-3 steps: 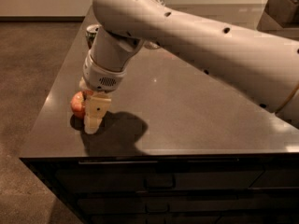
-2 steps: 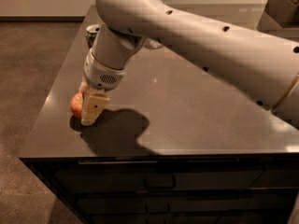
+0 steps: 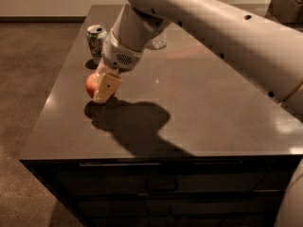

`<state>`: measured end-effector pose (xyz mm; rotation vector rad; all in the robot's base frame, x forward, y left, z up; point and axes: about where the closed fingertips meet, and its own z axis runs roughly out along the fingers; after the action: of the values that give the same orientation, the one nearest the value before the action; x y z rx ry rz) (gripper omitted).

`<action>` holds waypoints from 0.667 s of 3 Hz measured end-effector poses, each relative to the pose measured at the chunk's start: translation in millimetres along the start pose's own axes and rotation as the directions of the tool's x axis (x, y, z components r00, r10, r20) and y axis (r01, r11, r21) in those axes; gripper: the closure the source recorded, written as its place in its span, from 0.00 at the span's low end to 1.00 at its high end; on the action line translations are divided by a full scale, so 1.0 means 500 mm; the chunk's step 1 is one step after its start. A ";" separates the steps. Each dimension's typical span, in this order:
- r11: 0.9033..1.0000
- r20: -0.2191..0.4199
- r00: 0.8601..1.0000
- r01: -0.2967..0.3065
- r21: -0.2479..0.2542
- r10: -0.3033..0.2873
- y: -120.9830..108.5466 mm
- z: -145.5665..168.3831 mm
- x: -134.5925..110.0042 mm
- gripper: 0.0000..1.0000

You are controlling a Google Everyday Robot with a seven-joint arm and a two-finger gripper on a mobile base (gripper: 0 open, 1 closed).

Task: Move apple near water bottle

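The red-orange apple [image 3: 90,85] is held between the cream fingers [image 3: 107,87] of my gripper [image 3: 97,91], a little above the dark table top [image 3: 199,108] near its left edge; its shadow lies just below it. The gripper is shut on the apple, and the near finger hides the apple's right side. The water bottle [image 3: 159,41] stands further back near the table's middle; only its clear lower part shows, the rest is hidden behind my arm.
A green-and-white soda can [image 3: 96,39] stands just behind the gripper at the left side of the table. A dark box [image 3: 286,4] sits at the far right corner. My large arm spans the table from the upper right. Drawers run below the front edge.
The gripper has risen and moved back and to the right with the apple in it, away from the front left corner and towards the can.
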<state>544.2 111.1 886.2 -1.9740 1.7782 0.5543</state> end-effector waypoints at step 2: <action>0.940 0.060 0.955 -0.296 0.169 0.290 -0.163 -0.099 0.098 1.00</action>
<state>631.0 50.8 903.8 -1.5826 2.0397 0.4992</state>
